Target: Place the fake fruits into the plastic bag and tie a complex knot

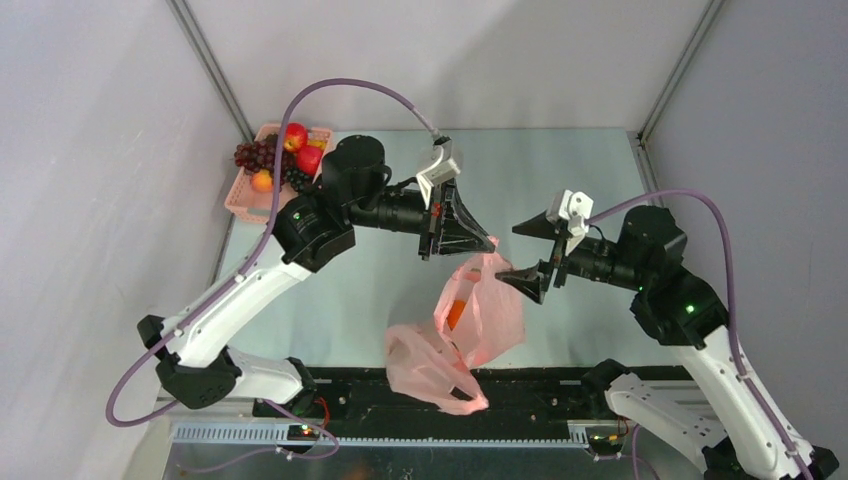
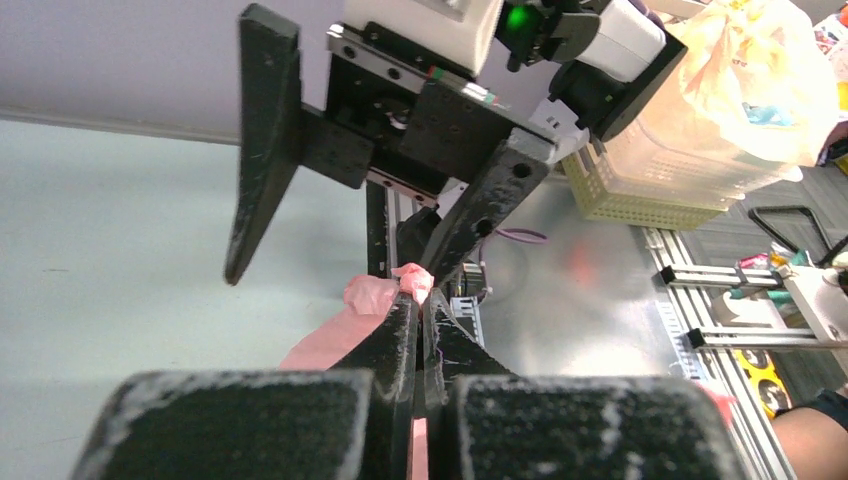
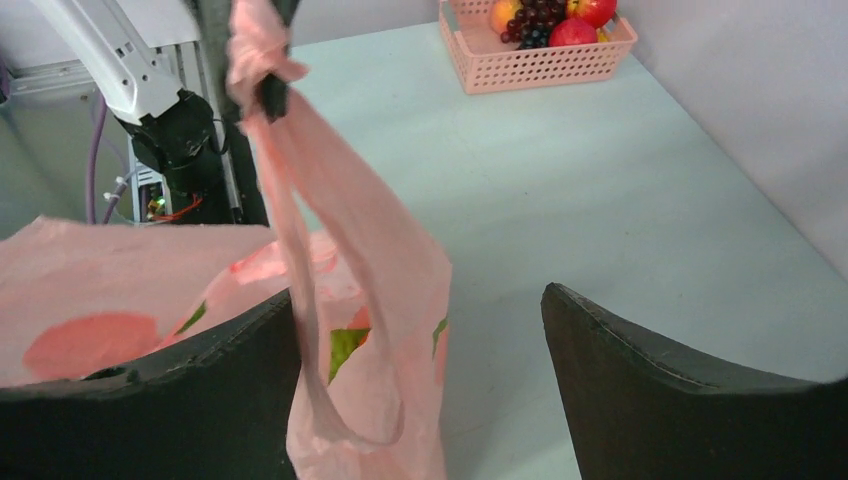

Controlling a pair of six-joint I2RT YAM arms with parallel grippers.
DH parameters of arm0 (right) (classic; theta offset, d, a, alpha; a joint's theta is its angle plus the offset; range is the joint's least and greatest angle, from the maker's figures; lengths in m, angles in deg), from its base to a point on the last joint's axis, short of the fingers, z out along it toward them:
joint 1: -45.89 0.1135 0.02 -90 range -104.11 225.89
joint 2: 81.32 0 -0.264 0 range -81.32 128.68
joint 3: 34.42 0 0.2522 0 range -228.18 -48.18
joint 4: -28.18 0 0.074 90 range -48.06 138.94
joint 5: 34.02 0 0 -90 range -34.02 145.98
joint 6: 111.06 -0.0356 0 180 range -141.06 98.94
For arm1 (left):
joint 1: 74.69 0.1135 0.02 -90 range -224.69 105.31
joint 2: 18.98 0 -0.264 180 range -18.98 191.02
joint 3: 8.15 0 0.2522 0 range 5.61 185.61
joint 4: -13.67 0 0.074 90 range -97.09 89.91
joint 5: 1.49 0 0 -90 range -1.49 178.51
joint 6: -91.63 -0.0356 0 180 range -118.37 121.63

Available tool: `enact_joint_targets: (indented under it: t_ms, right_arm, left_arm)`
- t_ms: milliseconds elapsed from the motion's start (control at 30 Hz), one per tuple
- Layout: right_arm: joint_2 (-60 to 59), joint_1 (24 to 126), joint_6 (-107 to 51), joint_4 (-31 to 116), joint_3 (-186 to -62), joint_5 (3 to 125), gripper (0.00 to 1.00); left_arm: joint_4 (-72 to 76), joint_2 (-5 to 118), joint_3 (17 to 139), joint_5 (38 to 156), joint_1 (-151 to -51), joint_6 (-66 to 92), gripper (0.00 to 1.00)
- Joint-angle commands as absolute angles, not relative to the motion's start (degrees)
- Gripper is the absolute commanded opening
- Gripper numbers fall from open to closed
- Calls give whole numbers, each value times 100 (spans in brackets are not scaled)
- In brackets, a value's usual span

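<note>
The pink plastic bag [image 1: 480, 320] hangs in mid-table with an orange fruit [image 1: 455, 313] showing through it. My left gripper [image 1: 487, 243] is shut on the bag's bunched handle [image 2: 418, 283] and holds it up. My right gripper [image 1: 507, 253] is open just right of the bag, with the handle loop [image 3: 320, 290] hanging by its left finger [image 3: 150, 400]. A green patch [image 3: 345, 345] shows inside the bag. Red apples, an orange and dark grapes [image 1: 285, 155] lie in the pink basket [image 1: 240, 200] at the far left.
The basket also shows in the right wrist view [image 3: 530, 65], far across the bare table. Grey walls close the back and both sides. A black rail [image 1: 540, 395] runs along the near edge beneath the bag's lower fold [image 1: 430, 365].
</note>
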State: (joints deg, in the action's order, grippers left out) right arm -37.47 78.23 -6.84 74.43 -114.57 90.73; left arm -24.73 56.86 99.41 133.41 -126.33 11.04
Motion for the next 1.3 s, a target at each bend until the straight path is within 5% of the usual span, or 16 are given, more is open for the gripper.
enact_joint_targets:
  t_ms: [0,433,733,900,967,1000,1067,1267]
  right_arm:
    - [-3527,7814,-459,6776,-11462,9268,89]
    - [-3055,8087,-551,6145,-11471,10199,82]
    - [-2935,8123,-702,6168,-11465,10641,42]
    - [-3048,8100,-866,6300,-11467,10712,0]
    - [-3142,8074,-950,6368,-11465,10593,0]
    - [-3176,8054,-997,6420,-11468,10532,0]
    - [-3282,7987,-1042,6500,-11459,10448,0]
    - [-3507,7804,-1102,6702,-11460,10283,0]
  left_arm:
    - [-2566,5707,10298,13704,-12659,975,0]
    - [-2969,5914,10658,13946,-12670,786,0]
    - [-2911,5922,10659,14013,-12672,791,0]
    - [-2800,5801,10433,13998,-12666,752,0]
    - [-2805,5670,10260,13876,-12661,649,29]
    - [-2861,5553,10192,13711,-12663,599,73]
    - [-2959,5313,9924,13404,-12656,416,96]
    - [-2770,4367,8637,13233,-12580,32,99]
